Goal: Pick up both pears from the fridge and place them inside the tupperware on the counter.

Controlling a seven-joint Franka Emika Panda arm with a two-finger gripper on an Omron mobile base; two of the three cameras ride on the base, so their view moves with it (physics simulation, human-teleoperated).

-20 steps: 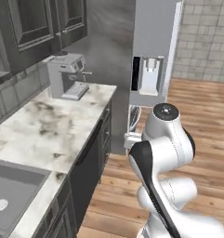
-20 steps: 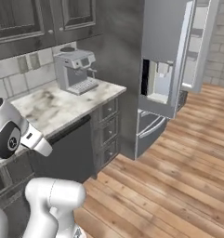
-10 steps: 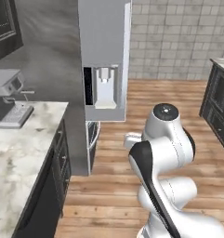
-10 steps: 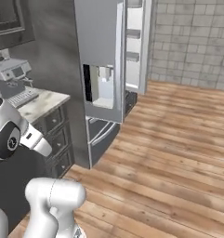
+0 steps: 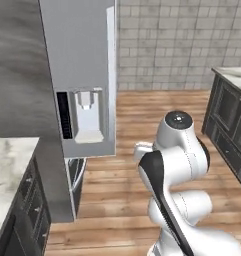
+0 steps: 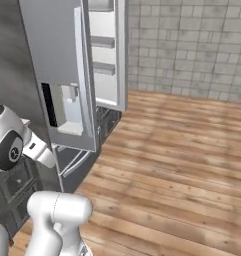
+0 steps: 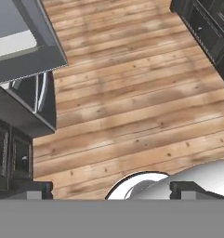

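Note:
The tall light-grey fridge point(image 5: 82, 60) stands ahead on the left, its door with the water dispenser recess point(image 5: 87, 117) facing me. From the right base view that fridge point(image 6: 52, 55) has a second door swung open, with white door shelves point(image 6: 103, 55) on its inside. A corner of the marbled counter point(image 5: 4, 165) sits at the lower left. The pears and the tupperware are out of view. In the hand view my gripper point(image 7: 111, 189) is open and holds nothing, pointing down at the wood floor, with the fridge door point(image 7: 20, 42) at the upper left.
Wood plank floor point(image 6: 177, 165) spreads to the right of the fridge. Dark panelled cabinets point(image 5: 229, 130) with a stone top stand at the far right. A tiled wall point(image 5: 167, 45) closes the back. Dark drawers point(image 7: 11, 153) lie under the counter.
The whole picture has swung: the base has turned right, so the coffee machine and most of the counter slid out on the left and the fridge came closer. The arm's pose is unchanged.

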